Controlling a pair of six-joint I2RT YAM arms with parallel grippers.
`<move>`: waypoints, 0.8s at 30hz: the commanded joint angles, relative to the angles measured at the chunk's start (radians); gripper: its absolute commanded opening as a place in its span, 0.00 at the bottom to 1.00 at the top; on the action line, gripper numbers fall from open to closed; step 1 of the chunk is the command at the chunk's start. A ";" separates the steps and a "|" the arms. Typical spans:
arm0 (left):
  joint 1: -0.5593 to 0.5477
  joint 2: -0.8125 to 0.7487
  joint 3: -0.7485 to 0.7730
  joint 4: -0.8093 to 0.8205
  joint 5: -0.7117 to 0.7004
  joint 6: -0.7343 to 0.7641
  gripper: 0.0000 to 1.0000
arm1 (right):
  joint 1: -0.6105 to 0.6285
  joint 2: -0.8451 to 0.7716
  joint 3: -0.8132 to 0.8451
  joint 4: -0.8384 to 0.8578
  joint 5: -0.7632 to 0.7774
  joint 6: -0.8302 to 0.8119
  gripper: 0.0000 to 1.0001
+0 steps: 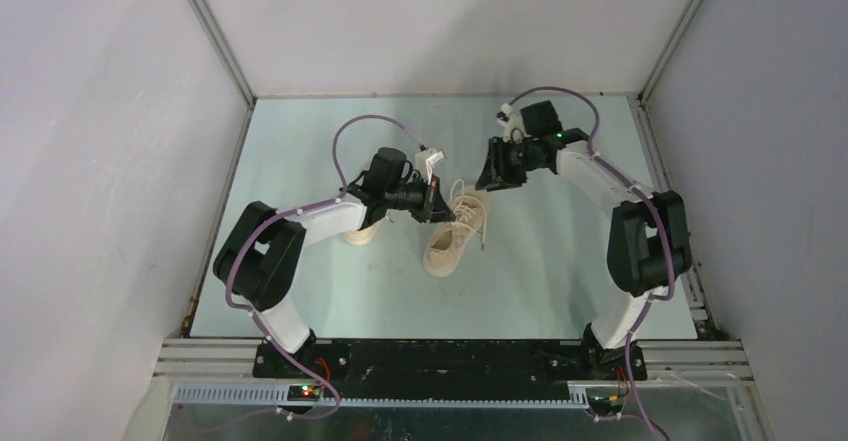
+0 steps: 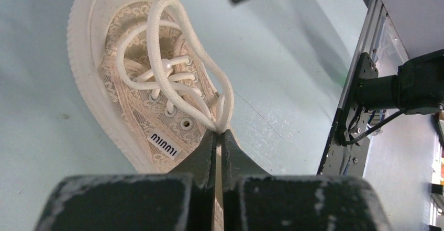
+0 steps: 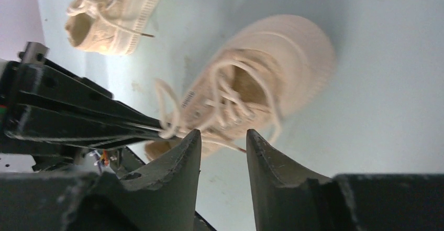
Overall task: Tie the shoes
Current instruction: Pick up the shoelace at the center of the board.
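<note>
far left bench [image 1: 300, 131]: open up to the back wall [image 1: 440, 31]
near right: bare bench between centre shoe [image 1: 455, 239] and right arm [image 1: 640, 231]
centre: left end effector [image 1: 440, 206] clamped on lace loops [image 2: 226, 92], blocks that shoe from the left
second shoe [image 1: 360, 233]: roofed by left arm [image 1: 320, 223]
right end effector [image 1: 492, 173]: jaws apart, tight gap to the left one

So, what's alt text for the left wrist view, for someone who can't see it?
The left tool, shut, pinches the white lace of a cream shoe on a pale green table. The lace runs in loose loops over the shoe.
</note>
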 commanded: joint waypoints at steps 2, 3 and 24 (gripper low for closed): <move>0.007 0.005 0.000 0.045 0.063 0.067 0.00 | -0.090 -0.104 -0.072 -0.045 0.012 -0.140 0.43; 0.008 0.010 0.002 0.042 0.065 0.069 0.00 | -0.090 -0.103 -0.089 -0.051 -0.013 -0.171 0.43; 0.024 0.007 -0.007 0.038 0.092 0.081 0.00 | -0.013 0.103 -0.099 -0.010 0.005 -0.215 0.39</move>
